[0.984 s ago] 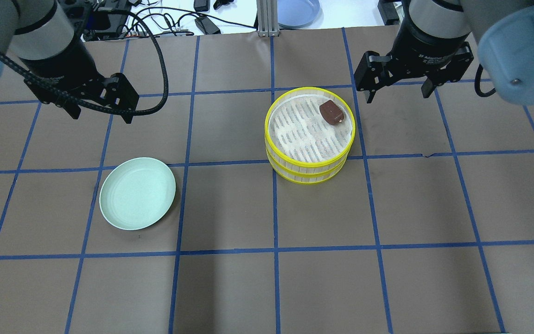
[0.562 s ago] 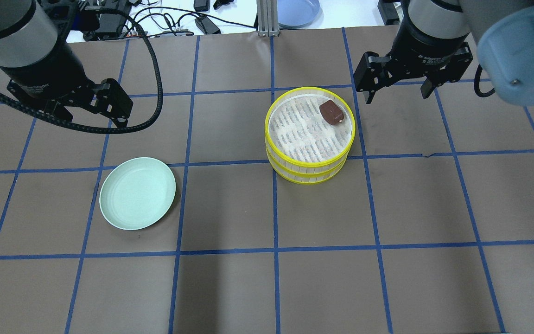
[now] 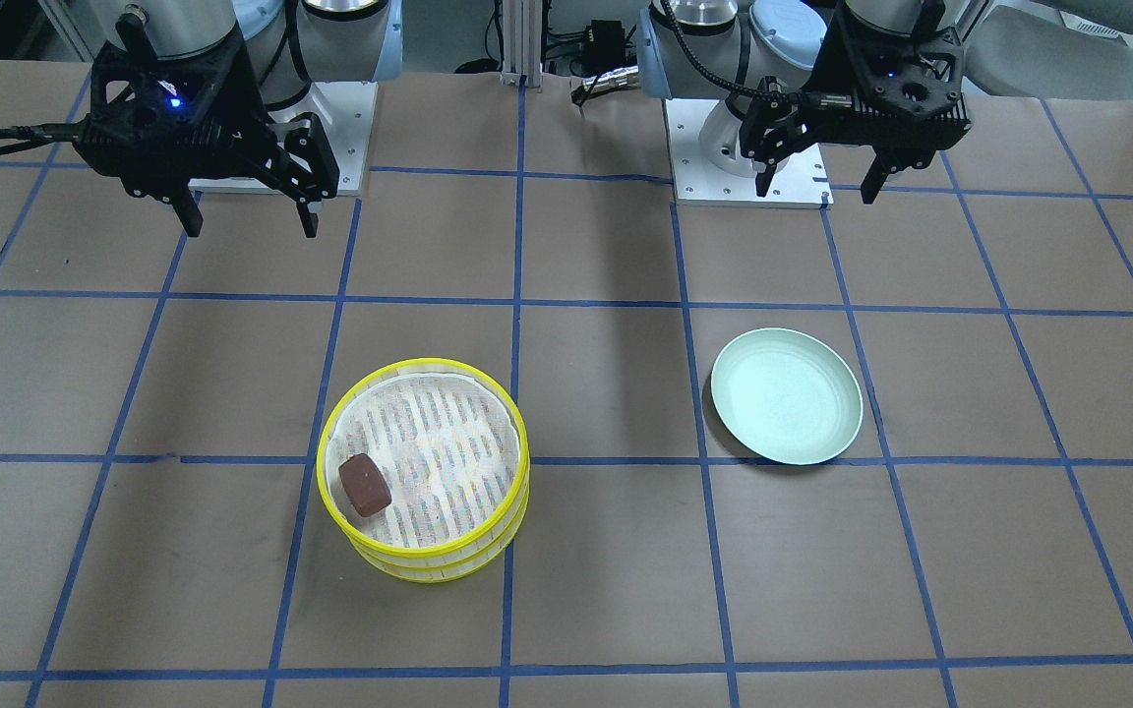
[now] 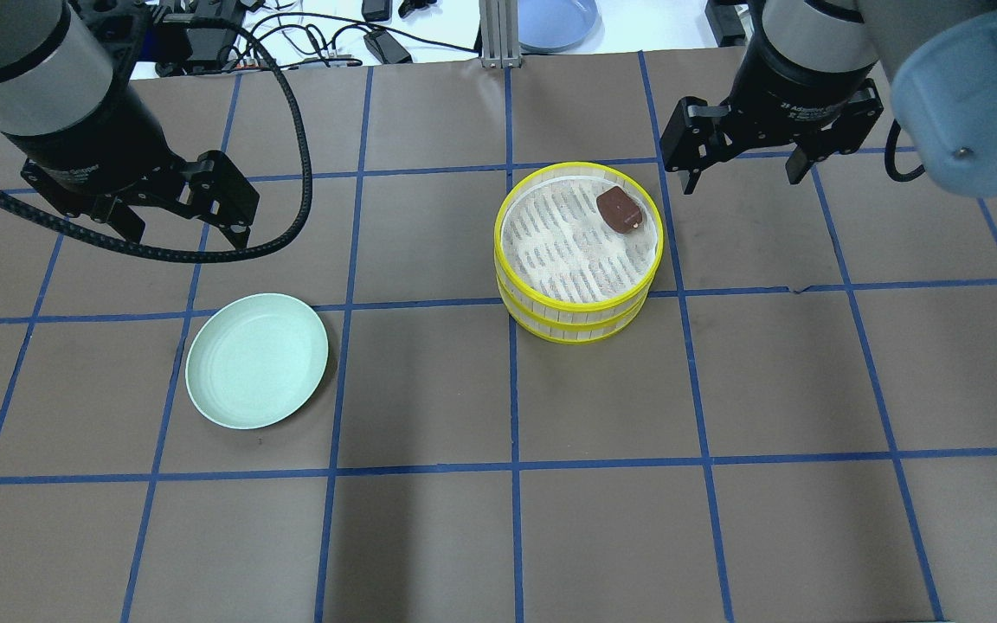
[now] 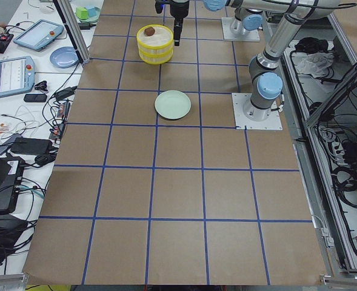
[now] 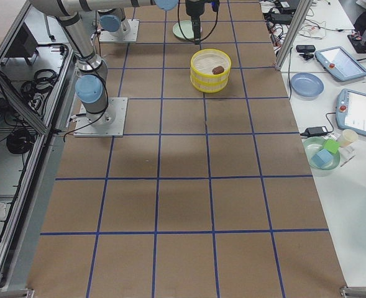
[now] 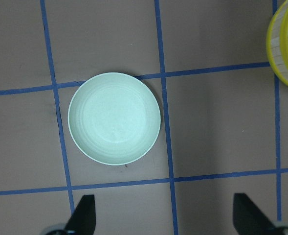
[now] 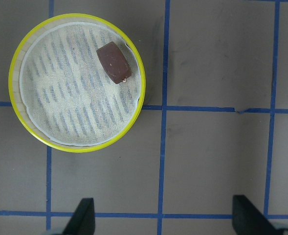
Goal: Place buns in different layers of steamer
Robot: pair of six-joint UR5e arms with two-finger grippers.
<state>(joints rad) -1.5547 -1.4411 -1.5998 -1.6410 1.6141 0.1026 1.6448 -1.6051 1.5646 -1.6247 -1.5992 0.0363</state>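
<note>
Two steamer layers are stacked, the upper one [image 4: 579, 305] on the lower one [image 4: 581, 333]. They also show in the front view [image 3: 424, 363] and the right wrist view [image 8: 16, 98]. The dark reddish-brown bun [image 4: 619, 210] lies on the white liner of the upper layer near its far right rim, also in the front view [image 3: 364, 485] and the right wrist view [image 8: 114, 62]. The cream-yellow bun is hidden. My right gripper [image 4: 742, 177] is open and empty, above the table just right of the steamer. My left gripper [image 4: 185, 232] is open and empty, above the table beyond the plate.
An empty mint-green plate [image 4: 257, 372] lies left of the steamer, under the left wrist camera [image 7: 114, 118]. A metal post [image 4: 494, 35], a blue plate [image 4: 555, 22] and cables lie past the table's far edge.
My left gripper has shifted a little toward the near side and turned slightly. The right arm, steamer and brown bun have not moved.
</note>
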